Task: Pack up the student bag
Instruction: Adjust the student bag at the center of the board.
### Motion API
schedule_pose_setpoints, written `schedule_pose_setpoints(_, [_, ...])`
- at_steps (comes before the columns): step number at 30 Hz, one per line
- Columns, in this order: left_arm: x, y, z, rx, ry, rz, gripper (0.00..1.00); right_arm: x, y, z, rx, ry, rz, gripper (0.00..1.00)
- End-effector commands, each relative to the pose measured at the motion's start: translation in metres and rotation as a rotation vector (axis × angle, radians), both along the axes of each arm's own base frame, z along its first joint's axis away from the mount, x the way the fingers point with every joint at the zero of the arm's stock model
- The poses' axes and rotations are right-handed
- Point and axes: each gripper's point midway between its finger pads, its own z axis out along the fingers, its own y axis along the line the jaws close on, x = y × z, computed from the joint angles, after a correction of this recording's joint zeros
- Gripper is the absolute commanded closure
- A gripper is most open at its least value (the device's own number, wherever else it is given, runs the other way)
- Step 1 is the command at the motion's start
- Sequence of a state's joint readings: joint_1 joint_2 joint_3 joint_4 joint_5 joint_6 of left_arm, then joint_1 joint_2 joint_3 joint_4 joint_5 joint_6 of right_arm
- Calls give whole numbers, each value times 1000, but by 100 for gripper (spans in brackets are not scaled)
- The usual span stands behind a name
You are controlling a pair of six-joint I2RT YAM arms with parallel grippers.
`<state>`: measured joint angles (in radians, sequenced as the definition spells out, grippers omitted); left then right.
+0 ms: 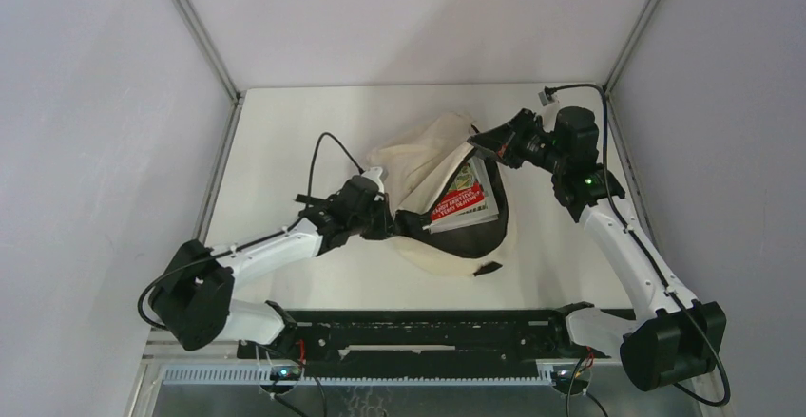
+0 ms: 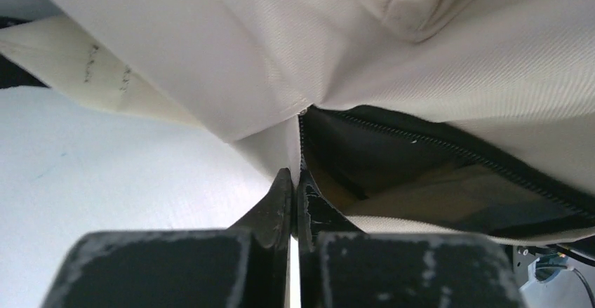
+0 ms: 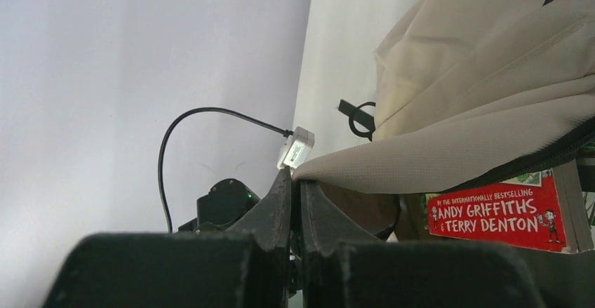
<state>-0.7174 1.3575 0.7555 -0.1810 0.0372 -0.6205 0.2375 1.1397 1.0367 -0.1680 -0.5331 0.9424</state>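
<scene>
The cream student bag point(image 1: 420, 172) lies at the table's middle with its black-zippered mouth held open. A book with a red and green cover point(image 1: 463, 196) lies inside; its red cover also shows in the right wrist view point(image 3: 495, 212). My left gripper point(image 1: 392, 220) is shut on the bag's near-left rim at the zipper end point(image 2: 300, 136). My right gripper point(image 1: 482, 142) is shut on the bag's far-right rim point(image 3: 393, 171) and holds it lifted. The bag's dark lining point(image 2: 393, 168) shows through the opening.
A black strap end point(image 1: 488, 269) lies on the white table point(image 1: 285, 132) by the bag's near side. A black cable runs from my left arm point(image 1: 328, 151). Grey walls close in left, right and back. A black rail point(image 1: 418, 327) spans the near edge.
</scene>
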Motion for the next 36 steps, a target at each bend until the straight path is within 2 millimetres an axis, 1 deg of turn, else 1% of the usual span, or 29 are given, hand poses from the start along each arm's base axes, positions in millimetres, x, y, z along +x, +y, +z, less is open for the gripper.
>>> schedule_pose_setpoints(1, [-9,14,2,-14,-19,11,100,1,2,57,51,-174,15,100])
schedule_pose_setpoints(3, [-15,23,-2,-9,-8,17,100,1,2,53,45,-164,19,100])
schedule_pose_setpoints(6, [-19,33,-8,-7,4,40,100,1,4,48,36,-152,24,100])
schedule_pose_setpoints(10, [-19,40,-12,-12,21,58,100,1,6,46,35,-147,38,100])
schedule_pose_setpoints(14, [-11,49,-7,-12,9,98,100,-1,7,43,27,-142,51,100])
schedule_pose_setpoints(16, [-2,57,1,-26,-9,138,100,-4,9,39,15,-130,66,100])
schedule_pose_setpoints(18, [10,69,11,-42,-31,190,100,-12,15,31,-11,-117,95,100])
schedule_pose_setpoints(20, [25,84,22,-47,-58,248,100,-25,29,19,-54,-97,142,100])
schedule_pose_setpoints(22, [44,101,31,-43,-79,307,100,-40,48,6,-102,-81,200,100])
schedule_pose_setpoints(25, [70,121,38,-2,-92,365,100,-69,84,-17,-155,-47,328,100])
schedule_pose_setpoints(28, [97,141,47,37,-82,441,100,-108,128,-34,-169,-46,523,100])
schedule_pose_setpoints(29, [104,148,53,39,-79,461,100,-122,140,-39,-171,-41,600,93])
schedule_pose_setpoints(30, [109,152,58,44,-79,473,95,-133,148,-50,-208,-22,677,81])
schedule_pose_setpoints(31, [115,160,70,56,-103,496,87,-138,149,-64,-267,14,726,68])
schedule_pose_setpoints(32, [118,165,82,66,-132,509,76,-141,144,-78,-345,51,751,57])
schedule_pose_setpoints(33, [119,169,95,75,-166,520,65,-142,136,-92,-437,69,763,50])
schedule_pose_setpoints(34, [119,175,107,88,-200,540,49,-140,126,-101,-520,70,759,43])
schedule_pose_setpoints(35, [118,181,116,101,-229,556,41,-140,115,-109,-592,63,760,38])
schedule_pose_setpoints(36, [115,185,126,108,-258,567,39,-140,106,-112,-640,47,765,36])
